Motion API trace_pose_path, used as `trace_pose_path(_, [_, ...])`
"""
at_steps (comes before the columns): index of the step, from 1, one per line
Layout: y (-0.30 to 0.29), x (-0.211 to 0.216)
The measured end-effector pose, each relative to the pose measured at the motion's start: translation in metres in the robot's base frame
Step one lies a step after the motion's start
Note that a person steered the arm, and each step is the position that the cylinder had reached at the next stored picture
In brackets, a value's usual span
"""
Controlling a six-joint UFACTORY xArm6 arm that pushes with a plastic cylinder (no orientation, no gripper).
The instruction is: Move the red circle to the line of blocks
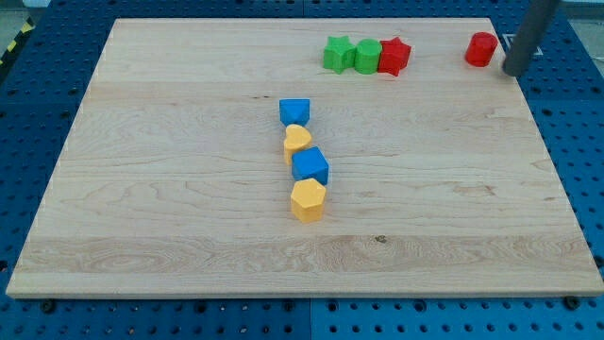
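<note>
The red circle [481, 48] stands near the board's top right corner. My tip [515, 72] is just to its right, a small gap apart, at the board's right edge. To the left of the red circle a row of three touching blocks runs along the top: a green star [337, 54], a green round block [367, 55] and a red star [394, 56]. In the middle of the board a line of blocks runs downward: a blue triangle [294, 112], a yellow heart [297, 142], a blue cube [310, 167] and a yellow hexagon [308, 199].
The wooden board [170, 189] lies on a blue perforated table [585, 142]. The red circle sits about a block's width from the board's top edge and close to its right edge.
</note>
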State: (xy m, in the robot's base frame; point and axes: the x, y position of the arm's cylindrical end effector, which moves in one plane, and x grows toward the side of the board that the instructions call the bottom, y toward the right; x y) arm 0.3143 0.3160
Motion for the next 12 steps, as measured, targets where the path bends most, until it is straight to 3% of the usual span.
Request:
trace_pose_path(1, [0.028, -0.007])
trace_pose_path(2, [0.01, -0.042])
trace_pose_path(3, [-0.037, -0.048])
trace_pose_path(5, [-0.082, -0.045])
trace_pose_path(8, [-0.101, -0.045])
trace_pose_path(10, [-0.063, -0.04])
trace_pose_path(12, [-0.089, -0.037])
